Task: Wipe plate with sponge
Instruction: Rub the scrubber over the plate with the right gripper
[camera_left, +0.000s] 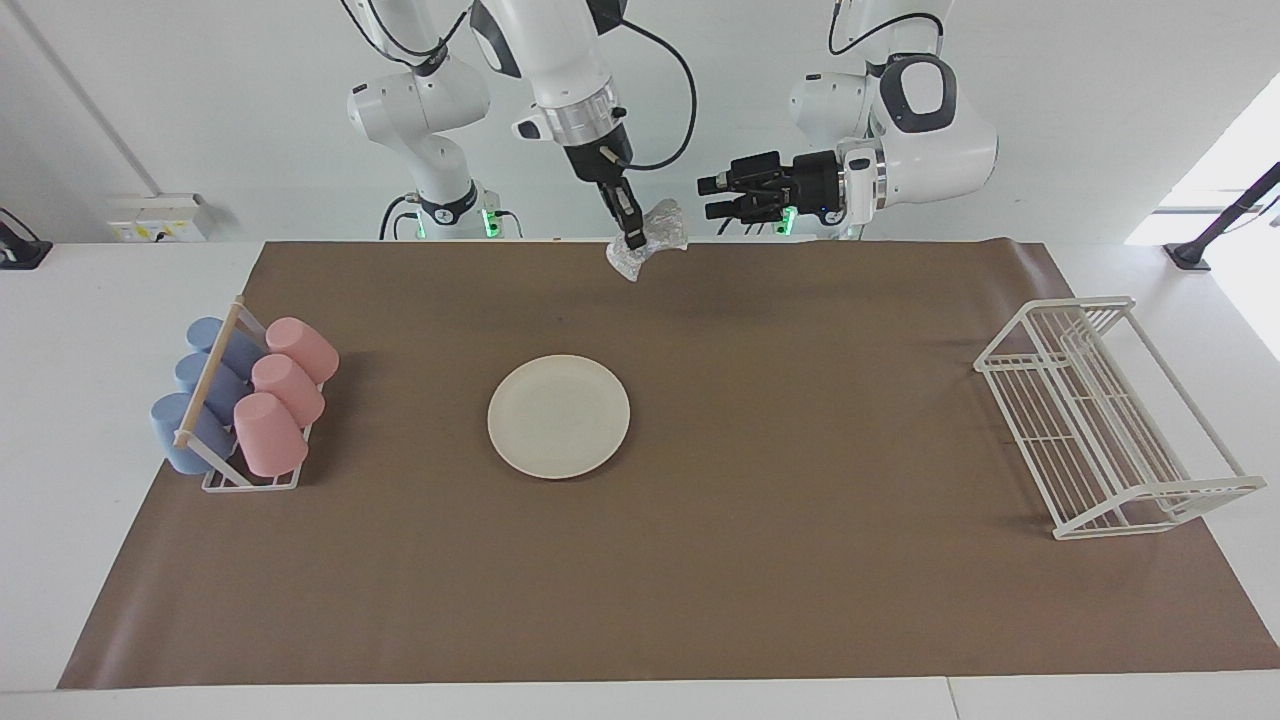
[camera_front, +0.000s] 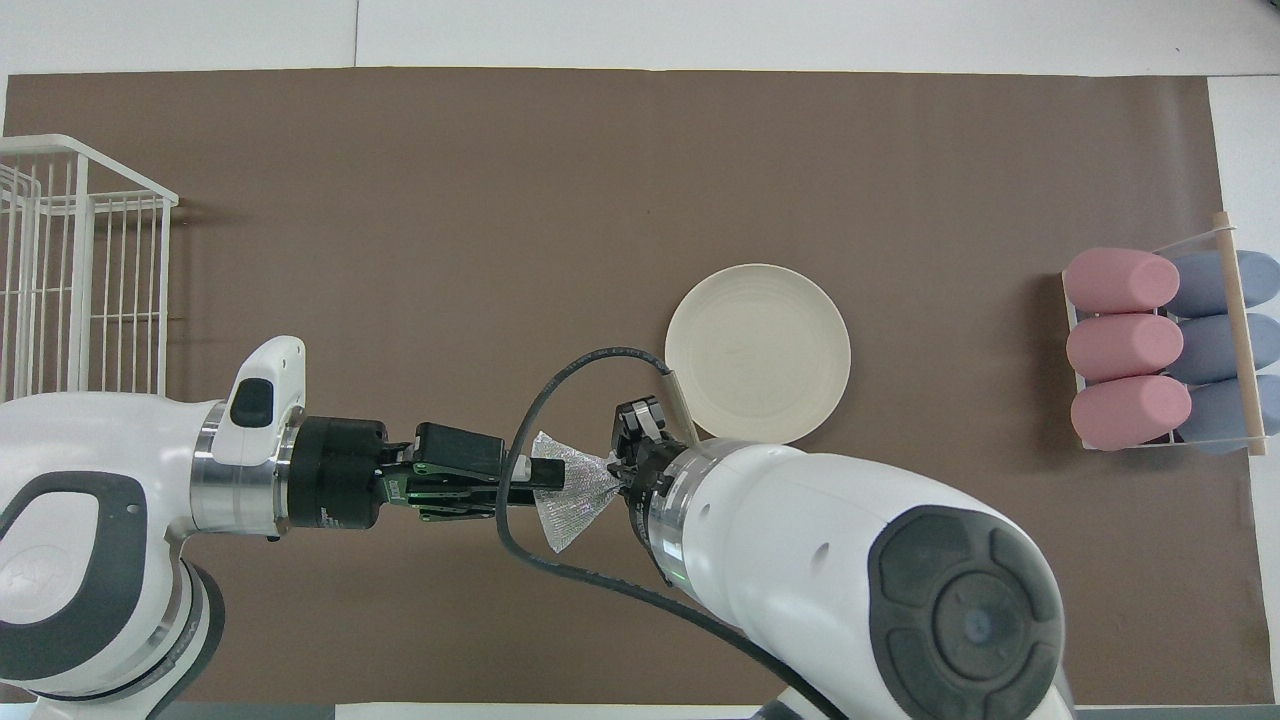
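Observation:
The cream-white plate lies flat on the brown mat; in the overhead view the plate is partly covered by my right arm. My right gripper is up in the air over the robots' edge of the mat, shut on the silvery sponge, which hangs from it. In the overhead view the sponge fans out from the right gripper. My left gripper is open and empty beside the sponge, apart from it; it also shows in the overhead view.
A rack of pink and blue cups stands at the right arm's end of the mat, also in the overhead view. A white wire rack stands at the left arm's end, also in the overhead view.

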